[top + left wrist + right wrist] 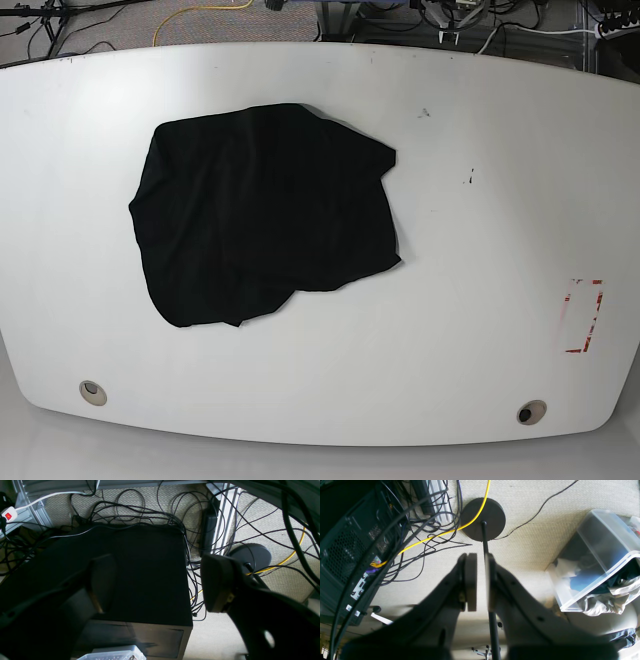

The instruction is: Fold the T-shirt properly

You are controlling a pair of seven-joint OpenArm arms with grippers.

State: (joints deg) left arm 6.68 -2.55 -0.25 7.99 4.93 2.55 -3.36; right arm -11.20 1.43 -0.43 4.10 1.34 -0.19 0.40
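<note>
The black T-shirt [265,210] lies crumpled and roughly spread on the left half of the white table [480,300], seen only in the base view. Neither arm shows in the base view. My left gripper [157,587] is open and empty, its fingers [217,585] wide apart, hanging over the floor above a black computer case [150,567]. My right gripper [481,580] holds nothing; its pads [471,580] stand almost together with a narrow gap, over the carpet. The T-shirt is out of both wrist views.
Tangled cables [140,512] and a yellow cable [432,537] lie on the carpet. A round black stand base [483,518] with a pole stands nearby. A clear plastic bin [600,555] holds cloth. A red tape mark [582,315] is at the table's right.
</note>
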